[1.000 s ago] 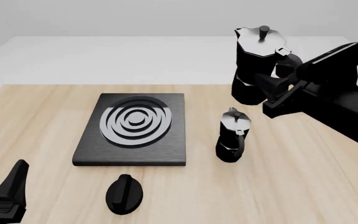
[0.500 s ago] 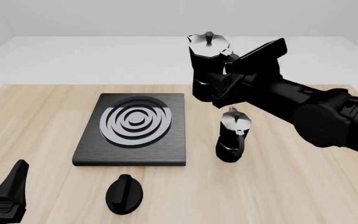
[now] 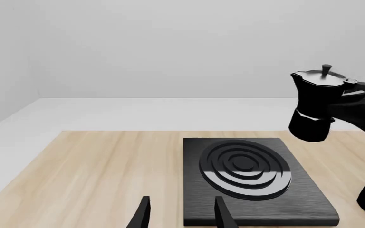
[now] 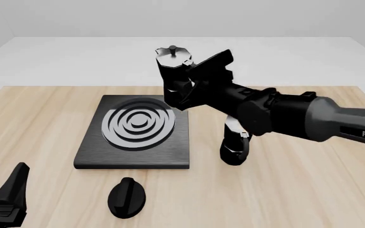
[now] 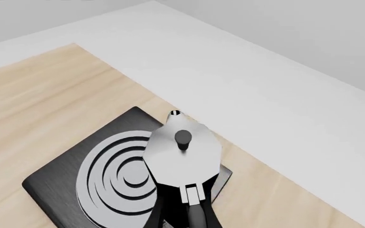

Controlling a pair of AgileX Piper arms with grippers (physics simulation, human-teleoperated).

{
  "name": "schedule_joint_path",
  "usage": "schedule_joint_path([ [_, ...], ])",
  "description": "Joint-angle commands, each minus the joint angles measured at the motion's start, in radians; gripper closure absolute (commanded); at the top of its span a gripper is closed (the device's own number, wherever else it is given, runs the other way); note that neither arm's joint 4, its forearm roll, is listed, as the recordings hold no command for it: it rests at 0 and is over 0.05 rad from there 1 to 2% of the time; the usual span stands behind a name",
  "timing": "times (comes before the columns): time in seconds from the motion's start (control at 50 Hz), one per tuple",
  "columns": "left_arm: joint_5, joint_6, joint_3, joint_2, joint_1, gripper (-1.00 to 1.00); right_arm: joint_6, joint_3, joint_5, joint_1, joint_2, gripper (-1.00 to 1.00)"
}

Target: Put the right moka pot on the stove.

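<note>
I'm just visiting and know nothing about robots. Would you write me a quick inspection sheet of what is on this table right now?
Surface: wooden table, white floor beyond.
Job's things: right moka pot held in the air above the far right edge of the stove, not yet set down.
Clutter: second moka pot standing right of the stove; black oval knob in front of it.
Grippers: right gripper shut on the pot's handle side; left gripper open, idle.
Cables: nothing seen.
Surroundings: plain pale walls.
</note>
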Motion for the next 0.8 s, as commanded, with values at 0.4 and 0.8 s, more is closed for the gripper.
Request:
schedule_joint_path([
  [0.4, 0.000, 0.000, 0.000, 0.000, 0.000, -1.00, 0.047, -0.171, -0.079, 0.071, 0.203, 1.00],
  [0.8, 0.000, 0.000, 0.000, 0.000, 0.000, -1.00, 0.061, -0.270, -0.094, 0.093, 0.318, 1.00],
])
